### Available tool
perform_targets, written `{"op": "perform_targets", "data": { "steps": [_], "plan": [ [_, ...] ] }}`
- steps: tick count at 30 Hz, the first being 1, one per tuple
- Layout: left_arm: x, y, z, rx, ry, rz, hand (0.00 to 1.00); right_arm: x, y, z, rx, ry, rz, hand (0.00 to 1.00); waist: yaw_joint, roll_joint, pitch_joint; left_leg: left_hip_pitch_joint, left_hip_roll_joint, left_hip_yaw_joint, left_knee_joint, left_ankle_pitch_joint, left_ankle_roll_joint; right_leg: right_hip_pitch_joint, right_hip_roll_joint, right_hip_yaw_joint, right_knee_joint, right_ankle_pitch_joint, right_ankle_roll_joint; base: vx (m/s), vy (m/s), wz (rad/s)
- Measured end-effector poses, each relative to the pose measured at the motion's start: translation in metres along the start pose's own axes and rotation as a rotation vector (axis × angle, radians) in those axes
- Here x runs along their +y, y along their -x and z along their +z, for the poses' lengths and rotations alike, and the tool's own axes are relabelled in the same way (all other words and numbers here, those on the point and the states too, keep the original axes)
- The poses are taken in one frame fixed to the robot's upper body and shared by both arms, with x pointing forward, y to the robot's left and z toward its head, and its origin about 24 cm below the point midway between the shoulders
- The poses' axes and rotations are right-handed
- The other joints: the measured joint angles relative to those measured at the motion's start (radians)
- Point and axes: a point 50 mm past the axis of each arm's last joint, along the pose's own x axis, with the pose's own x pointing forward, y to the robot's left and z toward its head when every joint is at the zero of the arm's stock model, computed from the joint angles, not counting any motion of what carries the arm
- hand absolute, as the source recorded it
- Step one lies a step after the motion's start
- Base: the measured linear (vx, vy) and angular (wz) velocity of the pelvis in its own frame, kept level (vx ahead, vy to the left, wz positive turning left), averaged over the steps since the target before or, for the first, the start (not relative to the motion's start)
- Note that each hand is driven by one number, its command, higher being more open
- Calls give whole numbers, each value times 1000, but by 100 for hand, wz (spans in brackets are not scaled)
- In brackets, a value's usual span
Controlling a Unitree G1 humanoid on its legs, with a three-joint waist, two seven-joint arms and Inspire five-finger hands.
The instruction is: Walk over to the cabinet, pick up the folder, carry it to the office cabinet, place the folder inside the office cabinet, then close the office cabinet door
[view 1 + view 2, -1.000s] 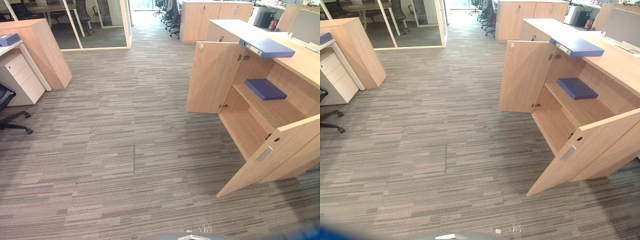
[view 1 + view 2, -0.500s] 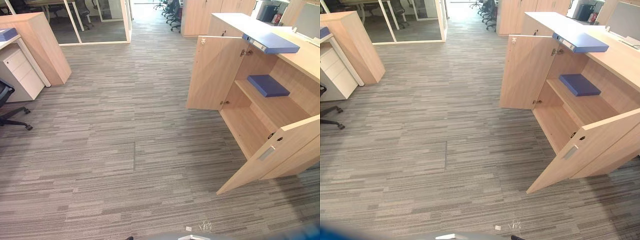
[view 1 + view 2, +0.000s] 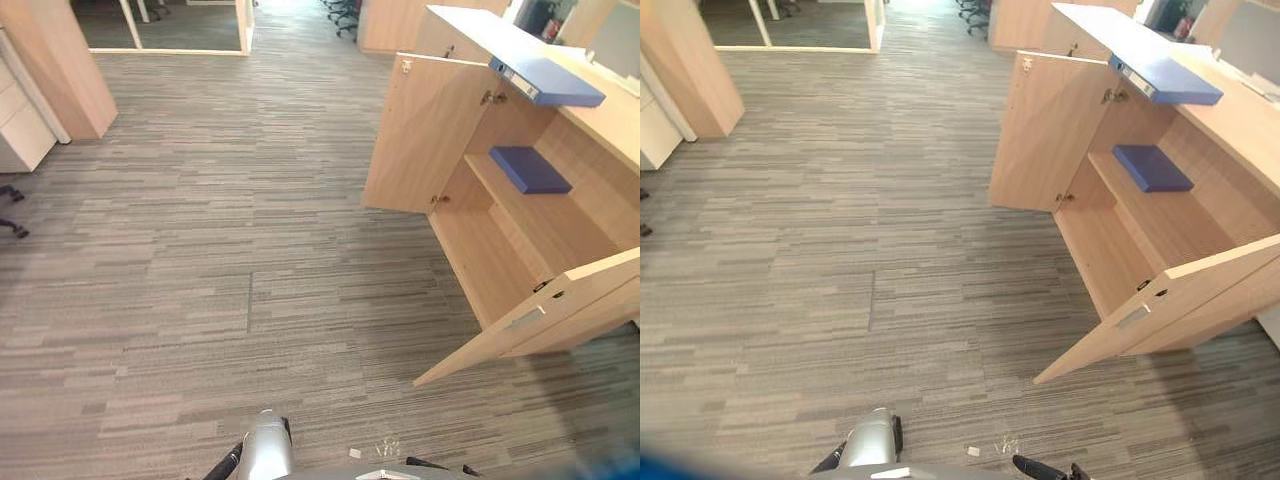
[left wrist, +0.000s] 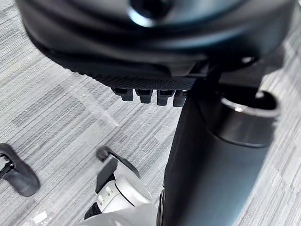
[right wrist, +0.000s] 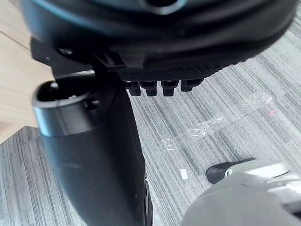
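Left hand (image 4: 141,56) and right hand (image 5: 164,52) hang loose, holding nothing. The blue folder (image 3: 548,80) sits on top of the open cabinet (image 3: 425,130), with a second folder (image 3: 530,170) on its shelf. I'd step closer and face it squarely before reaching.

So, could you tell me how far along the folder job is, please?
Little looks done: both doors of the light wooden office cabinet stand open, one flat blue folder on its shelf, a blue binder on top. In hand: nothing; the left hand and right hand are empty. Left: fetching, placing, closing the doors.
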Motion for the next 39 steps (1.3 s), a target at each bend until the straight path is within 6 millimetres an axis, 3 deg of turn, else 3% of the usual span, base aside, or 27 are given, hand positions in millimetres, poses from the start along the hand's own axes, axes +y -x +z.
{"op": "perform_targets", "data": {
  "steps": [3,4,5,6,7,8,9,10,11,12,14,15,16,17,20,22,23,24,26,28,29,30,31,32,33,36,39],
  "plan": [
    [-2,2,-7,15,-32,7,100,-9,-1,0,2,-8,-32,100,11,36,-17,-8,4,4,-175,129,-13,54,-64,34,17,-96,57,444,319,-35],
    [2,2,-7,14,-36,17,100,-7,0,-3,15,-26,-30,100,15,22,-27,-6,-19,16,-151,182,-6,69,-97,38,17,-117,64,625,420,-47],
    [14,2,-9,17,-47,52,100,-6,1,-12,54,-71,-40,100,23,-9,-84,-7,-71,41,-125,229,28,65,-159,44,42,-123,72,688,432,-40],
    [20,1,-6,17,-53,73,100,1,1,-15,82,-115,-27,100,19,-38,-109,16,-125,64,-109,202,64,42,-224,38,130,-108,99,606,366,-32],
    [20,0,-4,14,-56,76,100,5,1,-13,81,-134,-18,100,16,-46,-112,42,-149,76,-106,192,81,31,-250,38,192,-93,117,634,383,-7],
    [19,-3,-1,15,-76,71,100,7,0,-13,91,-155,-12,100,8,-53,-106,114,-194,81,-105,155,103,8,-280,45,361,-30,110,518,316,6],
    [18,-3,0,17,-97,64,100,7,0,-12,85,-154,-6,100,5,-53,-105,173,-219,80,-115,124,115,-32,-296,46,505,55,80,758,472,10],
    [17,-4,1,11,-132,48,100,6,0,-10,74,-154,-3,100,-3,-46,-109,248,-248,81,-151,86,134,-107,-329,42,704,218,34,599,380,9],
    [17,-4,3,2,-147,42,100,8,0,-8,64,-153,5,100,-5,-50,-111,277,-263,82,-166,73,142,-146,-352,25,799,280,7,652,408,23],
    [14,-5,8,-14,-178,28,100,13,-1,0,36,-165,23,100,-25,-57,-108,351,-300,71,-211,54,152,-251,-431,-69,1000,293,-38,470,243,18],
    [9,-5,9,-20,-212,14,100,16,-2,10,12,-186,31,100,-30,-39,-94,442,-304,62,-275,51,154,-323,-463,-161,1085,244,-53,458,181,7],
    [4,-6,10,-23,-219,4,100,16,-2,15,-10,-195,25,100,-34,-26,-83,504,-297,48,-316,50,154,-366,-449,-219,1089,166,-28,411,87,10],
    [0,-7,12,-30,-234,-9,100,18,-2,22,-36,-202,29,100,-41,-21,-64,551,-290,33,-342,49,151,-396,-421,-265,1046,87,20,452,32,27],
    [-6,-7,16,-37,-246,-24,100,21,-2,29,-52,-210,38,100,-51,-15,-37,589,-279,19,-354,48,151,-394,-394,-307,964,39,46,341,-34,28],
    [-22,-7,18,-54,-276,-76,100,22,-2,40,-100,-212,42,100,-60,15,-9,656,-237,12,-389,20,128,-397,-330,-446,624,3,73,278,-71,29],
    [-24,-6,21,-75,-276,-85,100,26,-1,40,-104,-219,51,100,-58,3,2,724,-227,26,-416,-30,92,-397,-321,-527,404,63,50,333,-174,-6],
    [-23,-6,20,-75,-286,-83,100,26,-1,41,-105,-226,50,100,-61,4,3,737,-220,28,-413,-47,82,-396,-320,-537,395,102,18,322,-210,-18],
    [-25,-5,15,-61,-305,-89,100,24,-2,41,-108,-226,43,100,-66,22,-2,751,-185,37,-411,-73,60,-395,-288,-557,413,91,-23,316,-199,-15],
    [-29,-3,8,-46,-309,-106,100,19,-2,44,-116,-215,36,100,-66,55,-9,762,-134,66,-397,-86,38,-389,-219,-556,407,45,-28,457,-274,-34],
    [-29,-4,10,-43,-286,-97,100,18,-2,40,-104,-245,26,100,-76,57,-5,715,-80,93,-238,-104,8,-352,-160,-557,370,18,-42,536,-349,-38],
    [-27,-4,12,-43,-228,-77,100,19,-1,34,-90,-264,25,100,-79,52,-1,626,-28,101,13,-107,-2,-302,-113,-548,323,13,-47,466,-300,-57],
    [-26,-3,9,-34,-156,-59,100,15,0,32,-96,-284,16,100,-75,68,1,519,41,85,314,-30,30,-250,-58,-517,273,6,-59,455,-262,-81],
    [-22,-2,7,-31,-127,-44,100,13,0,31,-99,-293,11,100,-68,72,3,471,69,71,435,34,50,-231,-32,-490,263,-1,-70,420,-136,-124],
    [-17,-1,2,-12,-92,-28,100,10,0,29,-97,-298,4,100,-60,83,5,394,110,57,630,44,60,-192,9,-433,255,-24,-90,409,-39,-145],
    [-10,-1,0,-5,-87,-14,100,12,0,28,-93,-298,7,100,-56,73,9,335,120,46,740,34,56,-155,29,-377,245,-41,-95,412,-3,-144],
    [-6,-2,4,-22,-44,-7,100,12,1,20,-63,-297,3,100,-35,34,14,203,88,38,748,-26,50,-80,33,-260,201,-59,-84,435,24,-125],
    [-10,-1,8,-42,-37,-19,100,14,0,19,-54,-265,7,100,-13,24,17,118,-11,-36,461,-108,17,-19,13,-125,156,-62,-57,410,125,-127]
  ]
}}
